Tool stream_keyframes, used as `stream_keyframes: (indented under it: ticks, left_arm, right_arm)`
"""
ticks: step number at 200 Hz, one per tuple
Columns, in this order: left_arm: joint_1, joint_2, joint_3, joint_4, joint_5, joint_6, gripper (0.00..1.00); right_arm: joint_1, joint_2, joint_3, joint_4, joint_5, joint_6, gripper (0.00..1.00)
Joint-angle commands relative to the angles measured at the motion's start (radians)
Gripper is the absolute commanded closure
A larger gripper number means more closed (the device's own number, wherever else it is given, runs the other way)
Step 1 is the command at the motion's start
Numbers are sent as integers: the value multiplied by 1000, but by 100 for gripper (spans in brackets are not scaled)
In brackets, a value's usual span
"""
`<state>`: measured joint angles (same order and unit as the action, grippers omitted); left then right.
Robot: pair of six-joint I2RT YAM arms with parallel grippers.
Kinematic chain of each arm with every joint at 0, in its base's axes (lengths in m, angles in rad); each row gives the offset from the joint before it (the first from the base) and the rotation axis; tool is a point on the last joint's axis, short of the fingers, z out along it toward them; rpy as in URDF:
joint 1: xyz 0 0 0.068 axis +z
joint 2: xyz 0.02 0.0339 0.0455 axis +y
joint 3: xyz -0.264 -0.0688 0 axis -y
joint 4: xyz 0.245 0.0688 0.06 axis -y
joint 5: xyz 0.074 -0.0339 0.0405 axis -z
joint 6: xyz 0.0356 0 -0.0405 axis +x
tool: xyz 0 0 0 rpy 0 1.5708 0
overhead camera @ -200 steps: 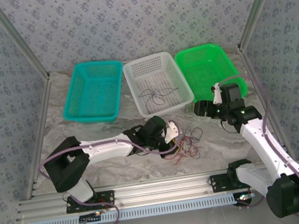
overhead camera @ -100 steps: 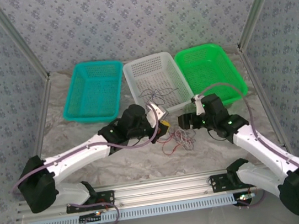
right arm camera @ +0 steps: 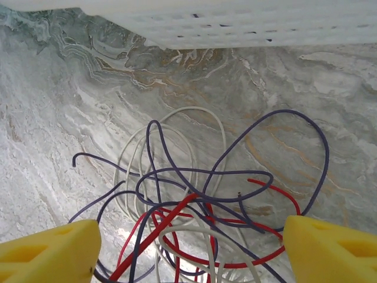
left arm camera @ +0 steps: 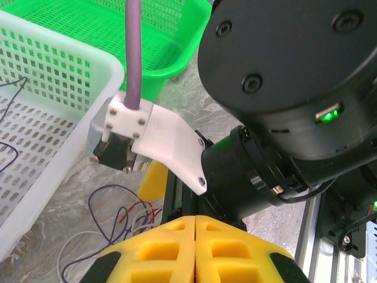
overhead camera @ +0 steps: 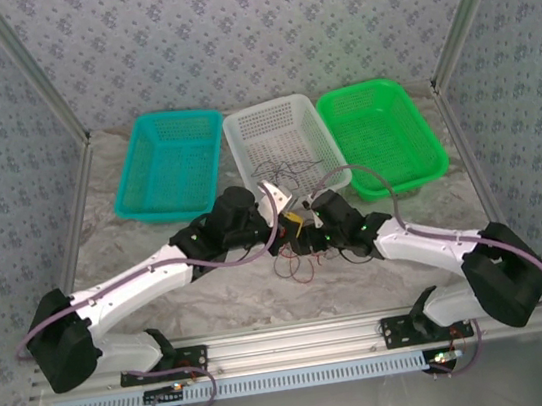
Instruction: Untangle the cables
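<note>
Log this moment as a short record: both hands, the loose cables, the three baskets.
left hand: fingers shut together, near the white basket's corner
right hand: open wide, directly above the tangle
cables: red, dark purple and white wires, looped through each other on the table
white basket: middle of the row, holds a few dark wires
teal basket: left of the white one
green basket: right of the white one

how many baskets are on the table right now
3, in a row at the back of the table: the teal basket on the left, the white basket in the middle, the green basket on the right.
</note>
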<state>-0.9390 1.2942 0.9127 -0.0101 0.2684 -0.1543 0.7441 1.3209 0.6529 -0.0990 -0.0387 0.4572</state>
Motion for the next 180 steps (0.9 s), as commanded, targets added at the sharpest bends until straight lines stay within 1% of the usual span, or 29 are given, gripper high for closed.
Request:
stream_keyframes:
  ticks: [1, 20, 27, 34, 59, 89, 97, 129, 144, 150, 169, 180]
  left_arm:
    - [15, -54, -16, 65, -3, -34, 100]
    - [22, -80, -22, 76, -10, -40, 100]
    - [27, -94, -19, 73, -17, -41, 100]
    - [33, -108, -18, 70, -25, -42, 100]
    - [60, -185, -22, 73, -51, -48, 100]
    - [77, -278, -42, 99, -91, -49, 100]
    - [77, -296, -44, 99, -100, -43, 100]
    - [79, -324, -29, 69, -133, -12, 100]
    - [80, -313, -24, 66, -128, -11, 100]
    - [80, -306, -19, 63, -122, -11, 100]
    - [80, -280, -11, 62, -105, -20, 100]
    - [79, -263, -8, 61, -99, -27, 100]
  right_arm:
    - [5, 10, 4, 31, 25, 19, 29]
    - [3, 42, 4, 9, 20, 34, 53]
    - [4, 59, 15, -24, 40, 46, 62]
    - [3, 76, 22, -56, 66, 59, 68]
    - [-9, 124, 18, -133, 136, 113, 76]
    - [-15, 155, -12, -152, 177, 164, 79]
    - [-18, 161, -17, -160, 198, 206, 80]
    - [-22, 177, -27, -175, 237, 237, 85]
    - [-28, 176, -19, -186, 251, 241, 86]
    - [-28, 170, -15, -193, 256, 239, 84]
    - [-25, 116, -4, -222, 285, 219, 66]
    - [-19, 66, -8, -228, 294, 188, 52]
